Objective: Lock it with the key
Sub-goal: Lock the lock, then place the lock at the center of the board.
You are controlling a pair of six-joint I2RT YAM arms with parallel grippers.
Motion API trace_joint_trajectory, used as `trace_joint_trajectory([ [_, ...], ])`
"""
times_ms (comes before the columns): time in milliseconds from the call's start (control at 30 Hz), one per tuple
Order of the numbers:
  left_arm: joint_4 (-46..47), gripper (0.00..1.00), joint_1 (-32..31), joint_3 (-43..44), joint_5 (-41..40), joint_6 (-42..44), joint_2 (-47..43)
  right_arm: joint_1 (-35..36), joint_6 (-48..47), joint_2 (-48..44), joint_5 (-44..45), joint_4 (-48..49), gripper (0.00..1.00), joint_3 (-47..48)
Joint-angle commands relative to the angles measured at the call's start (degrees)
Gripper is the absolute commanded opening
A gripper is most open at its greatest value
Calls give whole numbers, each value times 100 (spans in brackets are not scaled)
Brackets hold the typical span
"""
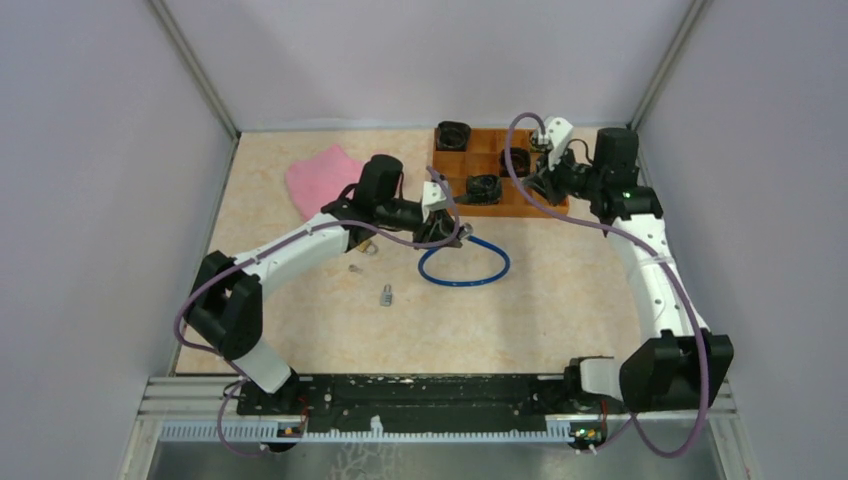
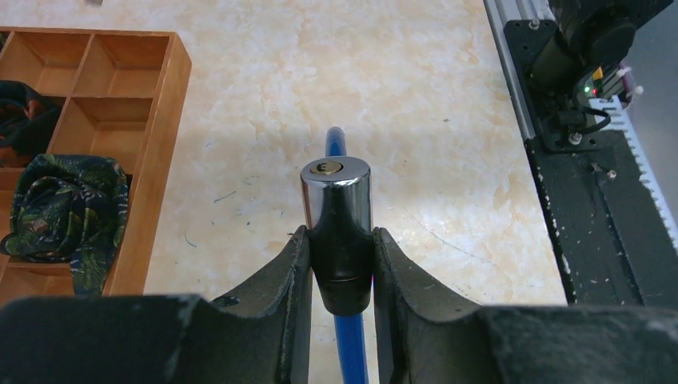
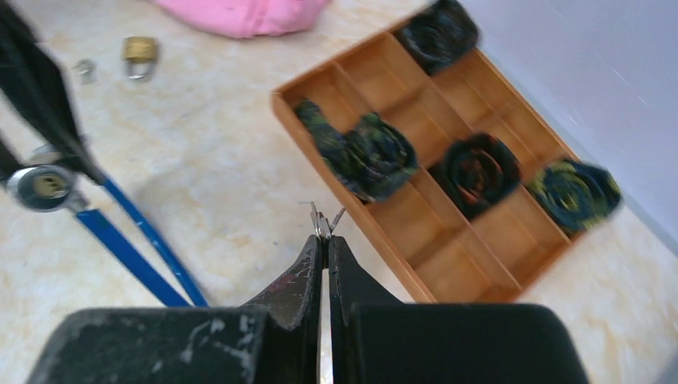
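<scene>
At mid-table, clamped in the left gripper (image 2: 341, 260): the lock barrel (image 2: 336, 204), long axis running out along the fingers, keyhole (image 2: 325, 167) on the free end. Beside the wooden tray (image 3: 400, 266), pinched tight in the right gripper (image 3: 324, 240): the key (image 3: 322, 218). Keyhole well apart to its left, roughly facing it, with the key already out and being carried away to be put down.

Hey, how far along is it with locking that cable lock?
Done: the left fingers clamp the blue cable lock's cylinder, with the keyhole facing out. In hand: the right fingers are shut on the key, well apart from the cylinder. Left: put down the locked cable lock and the key.
</scene>
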Motion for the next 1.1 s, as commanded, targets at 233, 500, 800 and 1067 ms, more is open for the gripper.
trace_joint_trajectory([
  [233, 167, 0, 135, 918, 512, -2209, -49, -220, 1102, -1061, 1346, 1095, 0, -842],
  [500, 744, 0, 307, 929, -44, -4157, 52, -219, 609, -1453, 1157, 358, 0, -1095],
  [800, 2087, 0, 696, 595, 92, -6093, 721, -220, 194, -1751, 449, -497, 0, -1173],
  [1067, 3684, 3, 1049, 189, 431, -7778, 1970, 91, -426, -1685, -338, -1370, 0, -1469],
])
